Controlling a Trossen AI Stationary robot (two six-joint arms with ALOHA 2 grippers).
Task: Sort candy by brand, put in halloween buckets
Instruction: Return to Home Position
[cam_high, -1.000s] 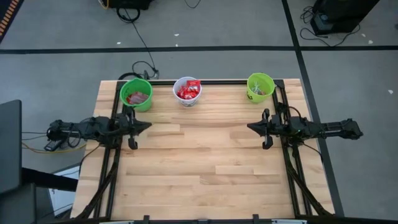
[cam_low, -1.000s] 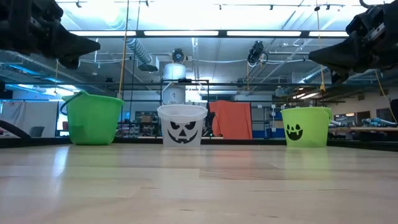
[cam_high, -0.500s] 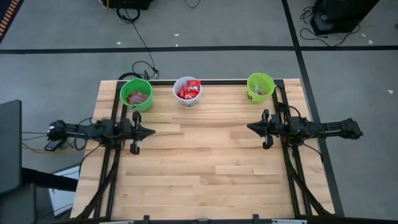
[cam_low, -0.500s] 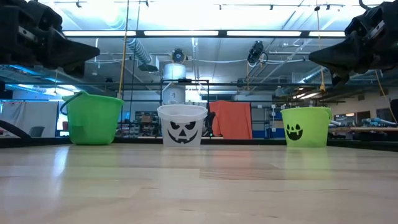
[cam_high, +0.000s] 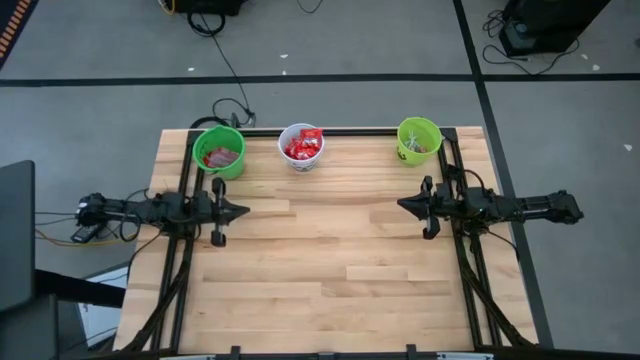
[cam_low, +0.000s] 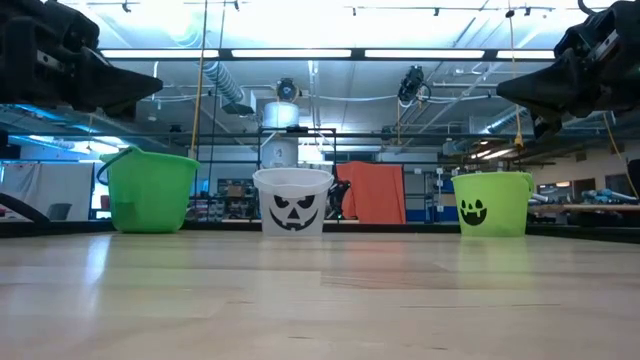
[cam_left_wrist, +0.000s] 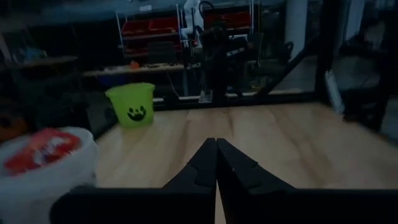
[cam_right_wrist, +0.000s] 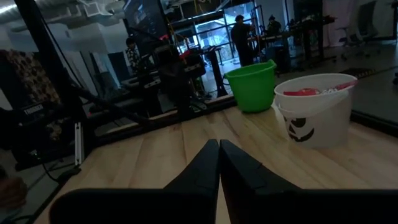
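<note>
Three buckets stand on their bases along the table's far edge: a plain green one (cam_high: 220, 152) holding pinkish packets, a white one (cam_high: 301, 146) with a dark face holding red packets (cam_high: 303, 143), and a green one (cam_high: 419, 139) with a dark face mark (cam_low: 473, 212). My left gripper (cam_high: 244, 212) hovers shut and empty above the table's left side, just near of the plain green bucket. My right gripper (cam_high: 401, 204) hovers shut and empty above the right side, near of the faced green bucket. Each points toward the table's middle.
The wooden tabletop (cam_high: 330, 270) stretches bare between the two grippers and toward the near edge. Black frame rails (cam_high: 470, 290) run along the left and right sides. Cables lie on the floor beyond the far edge.
My left gripper has drawn back a little from the plain green bucket toward the table's near edge, staying shut. The right arm has kept still.
</note>
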